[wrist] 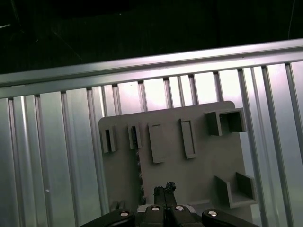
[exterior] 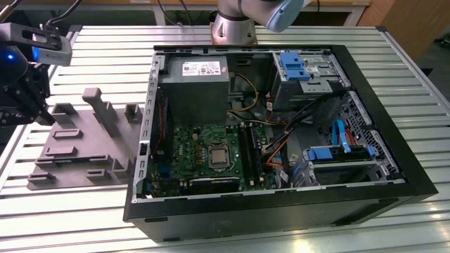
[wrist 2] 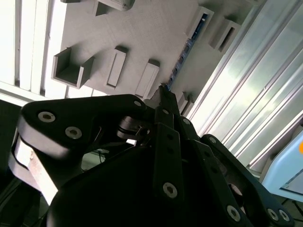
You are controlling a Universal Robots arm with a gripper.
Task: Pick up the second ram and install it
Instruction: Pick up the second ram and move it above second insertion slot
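Starting with the exterior view, I find the gripper (exterior: 43,117) at the exterior view's left edge, above the grey plate (exterior: 77,132) and well apart from the open case (exterior: 281,211). In the second wrist view its fingers (wrist 2: 165,118) are pressed together with nothing between them, and the ram (wrist 2: 187,47) stands on edge in the plate just beyond the tips. In the first wrist view the ram (wrist: 140,177) sits just beside the tips. I judge it light, stiff and fragile, best pinched across its flat faces at mid-length.
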